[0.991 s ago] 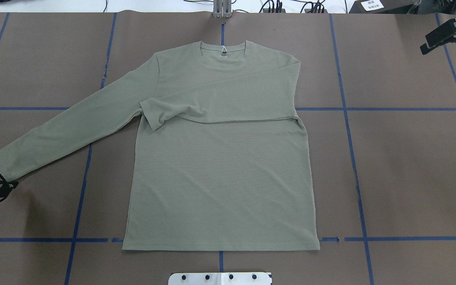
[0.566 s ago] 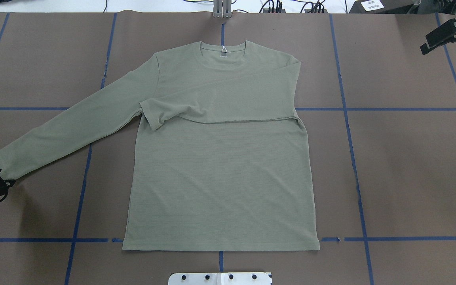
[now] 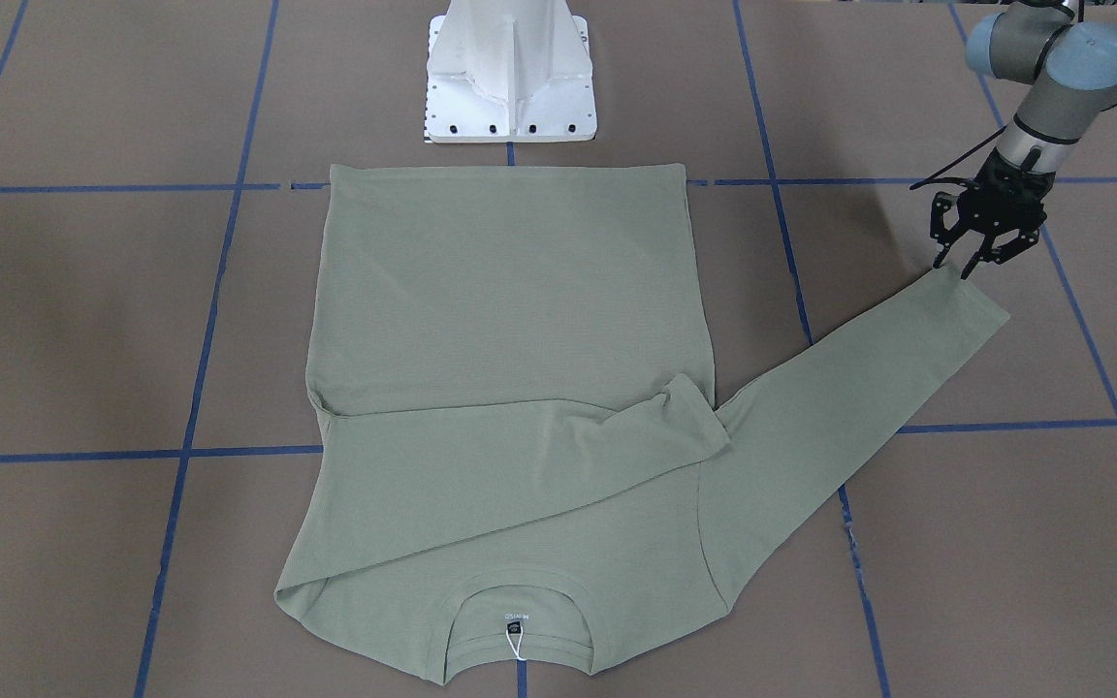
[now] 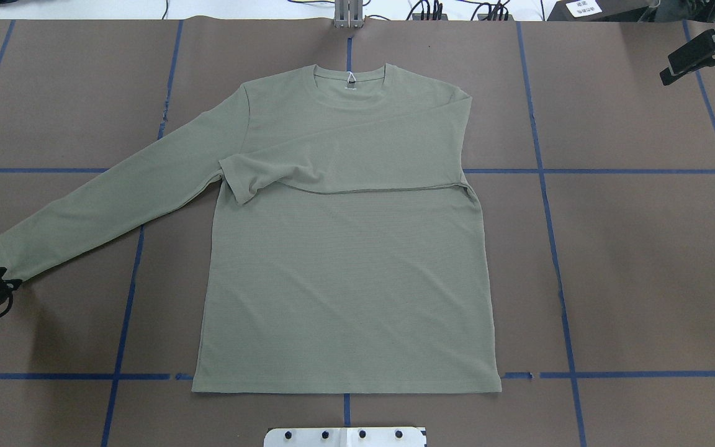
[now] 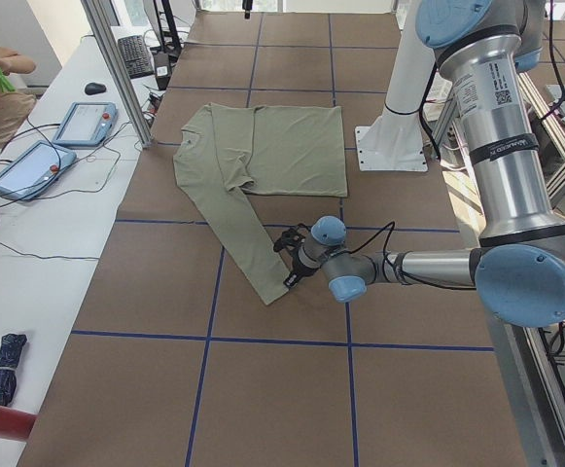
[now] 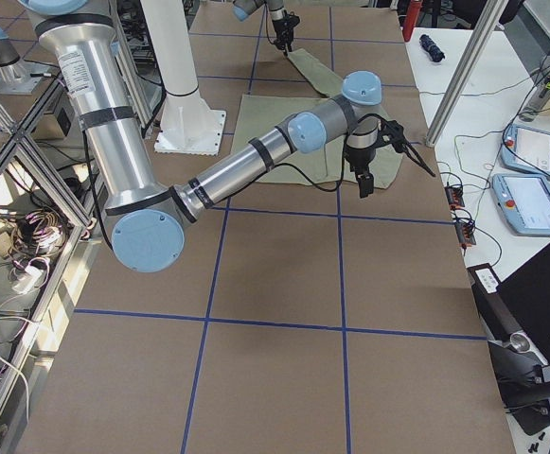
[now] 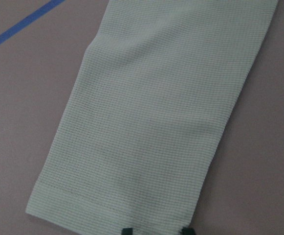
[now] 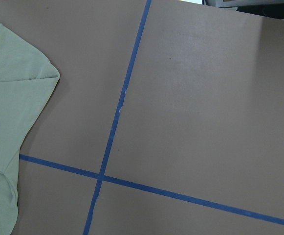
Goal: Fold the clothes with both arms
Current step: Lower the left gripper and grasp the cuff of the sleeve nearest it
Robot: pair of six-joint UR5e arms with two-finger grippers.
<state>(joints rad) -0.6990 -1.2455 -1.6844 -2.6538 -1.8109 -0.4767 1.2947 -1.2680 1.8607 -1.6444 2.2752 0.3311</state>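
The pale green long-sleeved shirt [image 4: 345, 279] lies flat on the brown table, collar [image 4: 351, 87] at the far side. One sleeve [image 4: 332, 161] is folded across the chest. The other sleeve [image 4: 109, 198] stretches out towards the left arm, ending in a cuff [image 3: 966, 305]. My left gripper [image 3: 958, 269] hovers open at that cuff's edge; in the left wrist view one fingertip shows over the cloth and the other at its side edge. My right gripper [image 4: 668, 71] hangs over bare table at the far right, well clear of the shirt, and looks open with nothing in it.
The white pedestal base [image 3: 510, 78] stands just on the near side of the shirt's hem. Blue tape lines [image 4: 550, 171] grid the table. A side bench with tablets [image 5: 83, 122] runs along the far edge, with a person's hand [image 5: 0, 73] at it.
The left gripper has crept a little closer to the cuff's corner. The shirt and the right gripper have stayed put.
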